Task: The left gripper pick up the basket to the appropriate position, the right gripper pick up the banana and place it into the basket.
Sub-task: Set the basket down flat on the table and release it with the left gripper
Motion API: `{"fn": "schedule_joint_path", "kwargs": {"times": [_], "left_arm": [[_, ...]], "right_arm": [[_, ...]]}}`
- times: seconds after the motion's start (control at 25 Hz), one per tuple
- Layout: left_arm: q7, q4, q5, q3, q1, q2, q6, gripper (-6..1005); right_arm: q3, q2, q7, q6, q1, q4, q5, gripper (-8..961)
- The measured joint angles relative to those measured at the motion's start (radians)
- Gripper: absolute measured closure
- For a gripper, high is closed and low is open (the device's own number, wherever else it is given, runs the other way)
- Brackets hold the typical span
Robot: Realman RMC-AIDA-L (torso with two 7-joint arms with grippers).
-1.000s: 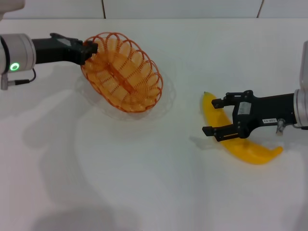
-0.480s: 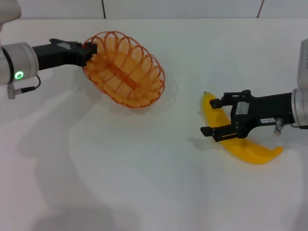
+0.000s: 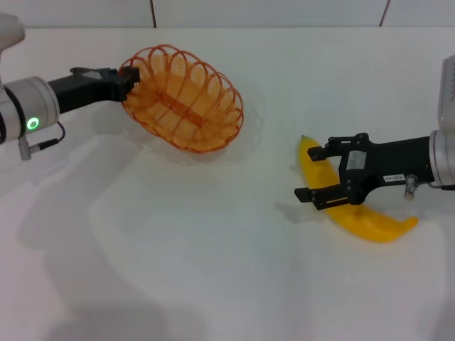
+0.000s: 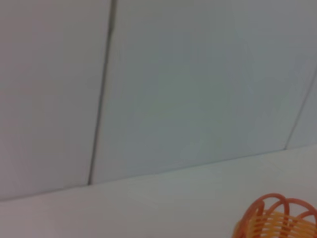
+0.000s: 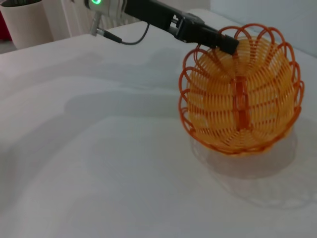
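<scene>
The orange wire basket (image 3: 183, 98) hangs tilted above the white table at the back left, held by its left rim. My left gripper (image 3: 129, 76) is shut on that rim. The basket also shows in the right wrist view (image 5: 241, 96) with the left gripper (image 5: 225, 43) on its rim, and a bit of it shows in the left wrist view (image 4: 277, 219). The yellow banana (image 3: 355, 209) lies on the table at the right. My right gripper (image 3: 313, 174) is open, its two fingers astride the banana's upper half, low over it.
The white table (image 3: 213, 256) spreads across the view, with a tiled wall (image 3: 270, 11) behind it. A white pot (image 5: 25, 22) stands far off in the right wrist view.
My left gripper has held the basket nearly in place and turned it a little; the basket tilts less steeply. The right gripper and banana have barely moved.
</scene>
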Motion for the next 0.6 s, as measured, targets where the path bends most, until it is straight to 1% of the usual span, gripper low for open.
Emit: {"fn": "schedule_joint_path", "kwargs": {"times": [0.36,0.6], "left_arm": [[0.014,-0.059,-0.079,0.0,0.026,-0.002,-0.017,922],[0.107,-0.134,-0.194,0.002,0.029,-0.007,-0.036,922]], "right_arm": [[0.0,0.0,0.001,-0.006,0.003,-0.002,0.0,77],[0.0,0.0,0.001,-0.006,0.004,-0.004,0.0,77]]}}
